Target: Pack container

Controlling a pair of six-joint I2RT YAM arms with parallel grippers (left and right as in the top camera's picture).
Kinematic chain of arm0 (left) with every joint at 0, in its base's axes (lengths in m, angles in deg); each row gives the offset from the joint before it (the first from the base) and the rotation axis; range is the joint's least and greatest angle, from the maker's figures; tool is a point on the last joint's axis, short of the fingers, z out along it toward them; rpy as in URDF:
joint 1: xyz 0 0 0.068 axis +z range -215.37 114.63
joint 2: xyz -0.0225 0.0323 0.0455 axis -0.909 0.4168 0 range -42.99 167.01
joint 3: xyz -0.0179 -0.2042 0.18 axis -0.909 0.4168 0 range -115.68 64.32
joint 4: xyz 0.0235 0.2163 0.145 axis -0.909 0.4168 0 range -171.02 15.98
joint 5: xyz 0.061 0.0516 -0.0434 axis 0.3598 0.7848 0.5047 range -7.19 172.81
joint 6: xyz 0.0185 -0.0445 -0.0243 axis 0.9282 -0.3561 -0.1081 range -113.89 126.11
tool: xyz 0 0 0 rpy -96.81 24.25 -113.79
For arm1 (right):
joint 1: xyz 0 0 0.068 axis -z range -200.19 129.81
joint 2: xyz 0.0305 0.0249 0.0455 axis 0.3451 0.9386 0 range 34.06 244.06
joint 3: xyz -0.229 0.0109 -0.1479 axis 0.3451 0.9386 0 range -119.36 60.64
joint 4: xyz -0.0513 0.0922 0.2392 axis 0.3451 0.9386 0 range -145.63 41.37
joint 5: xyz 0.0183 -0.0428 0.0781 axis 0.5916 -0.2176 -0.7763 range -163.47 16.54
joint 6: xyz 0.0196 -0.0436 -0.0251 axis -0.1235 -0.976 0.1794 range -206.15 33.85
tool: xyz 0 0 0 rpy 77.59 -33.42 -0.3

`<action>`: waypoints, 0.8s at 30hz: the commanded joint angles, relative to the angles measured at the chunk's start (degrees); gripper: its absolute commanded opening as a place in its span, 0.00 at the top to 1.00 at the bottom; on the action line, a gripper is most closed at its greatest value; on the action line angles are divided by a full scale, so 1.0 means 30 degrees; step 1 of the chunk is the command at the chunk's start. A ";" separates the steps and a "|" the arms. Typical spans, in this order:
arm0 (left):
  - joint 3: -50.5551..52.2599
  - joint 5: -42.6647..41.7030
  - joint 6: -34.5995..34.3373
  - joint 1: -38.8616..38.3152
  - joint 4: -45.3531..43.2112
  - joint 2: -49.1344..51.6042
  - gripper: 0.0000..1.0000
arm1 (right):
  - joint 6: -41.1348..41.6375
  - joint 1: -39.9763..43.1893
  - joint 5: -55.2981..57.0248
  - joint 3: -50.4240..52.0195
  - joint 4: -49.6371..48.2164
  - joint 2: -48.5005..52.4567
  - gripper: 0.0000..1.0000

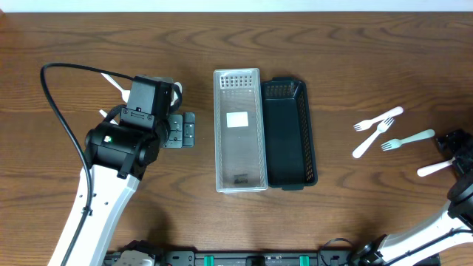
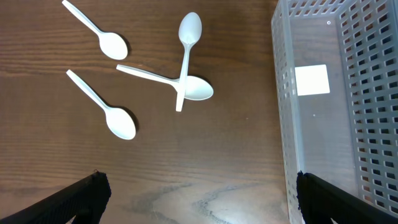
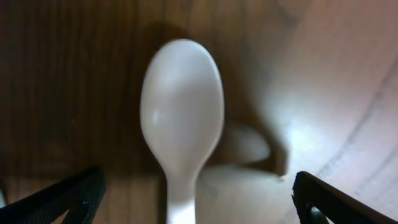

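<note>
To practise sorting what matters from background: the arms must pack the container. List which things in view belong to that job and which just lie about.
Job: clear basket, dark basket, four white spoons on the left, lone spoon on the right, two white forks, pale green fork.

Lying about: black cable, wooden table.

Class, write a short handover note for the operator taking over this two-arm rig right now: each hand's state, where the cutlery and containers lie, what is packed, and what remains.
Left hand: open, empty, over the table between four white spoons and the clear container.
Right hand: open, empty, positioned over a white spoon on the far right.
Three forks lie just left of that spoon. Dark container sits beside the clear one, on its right.
Done: nothing packed; no cutlery shows in either container.
Left: pick up and pack all the cutlery.
</note>
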 commanded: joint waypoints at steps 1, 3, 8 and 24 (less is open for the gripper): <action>-0.0313 0.0226 -0.0240 0.0095 0.0051 -0.0073 0.02 | -0.0277 0.0117 -0.0262 0.0109 -0.0182 0.0648 0.08; -0.0313 0.0226 -0.0240 0.0095 0.0051 -0.0073 0.02 | -0.0277 0.0124 -0.0248 0.0131 -0.0270 0.0648 0.16; -0.0313 0.0226 -0.0240 0.0095 0.0051 -0.0073 0.02 | -0.0284 0.0124 -0.0248 0.0175 -0.0248 0.0648 0.49; -0.0313 0.0226 -0.0233 0.0095 0.0044 -0.0073 0.02 | -0.0284 0.0029 -0.0255 0.0226 0.0204 0.0590 0.99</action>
